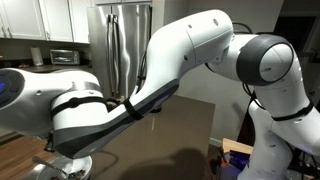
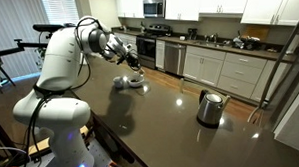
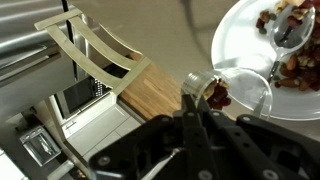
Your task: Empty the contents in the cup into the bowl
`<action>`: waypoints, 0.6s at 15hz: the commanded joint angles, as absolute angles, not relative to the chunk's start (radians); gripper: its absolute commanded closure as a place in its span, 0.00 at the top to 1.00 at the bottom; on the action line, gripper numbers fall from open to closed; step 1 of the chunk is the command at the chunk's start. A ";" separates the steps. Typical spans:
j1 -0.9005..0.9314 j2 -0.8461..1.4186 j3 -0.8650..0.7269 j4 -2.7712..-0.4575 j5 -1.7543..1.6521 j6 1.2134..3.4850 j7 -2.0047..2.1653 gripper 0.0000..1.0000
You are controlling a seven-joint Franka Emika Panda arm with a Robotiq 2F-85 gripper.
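Note:
In the wrist view my gripper (image 3: 193, 106) is shut on the wall of the clear glass cup (image 3: 243, 88), which lies tipped on its side over the white bowl (image 3: 226, 40). A small clump of dark reddish-brown contents (image 3: 217, 96) still sits inside the cup near my fingertips. More of the same bits (image 3: 296, 66) lie in the bowl. In an exterior view the gripper (image 2: 134, 62) hangs just above the bowl (image 2: 129, 82) on the dark countertop; the cup is too small to make out there.
A steel kettle (image 2: 209, 107) with a black handle stands on the dark counter, well away from the bowl. A light wooden chair back (image 3: 100, 45) and wooden floor (image 3: 150, 95) show beyond the counter edge. The arm (image 1: 150, 90) fills most of an exterior view.

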State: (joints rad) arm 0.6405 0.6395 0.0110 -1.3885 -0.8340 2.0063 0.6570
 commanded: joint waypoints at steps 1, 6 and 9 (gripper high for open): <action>0.676 0.654 -0.008 -1.379 -0.953 1.964 0.723 0.03; 0.698 0.667 0.025 -1.401 -1.104 1.903 0.815 0.03; 0.728 0.644 0.023 -1.442 -1.084 1.902 0.841 0.03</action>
State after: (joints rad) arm 0.7019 0.6810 0.0226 -1.3964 -1.0724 1.9257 0.7983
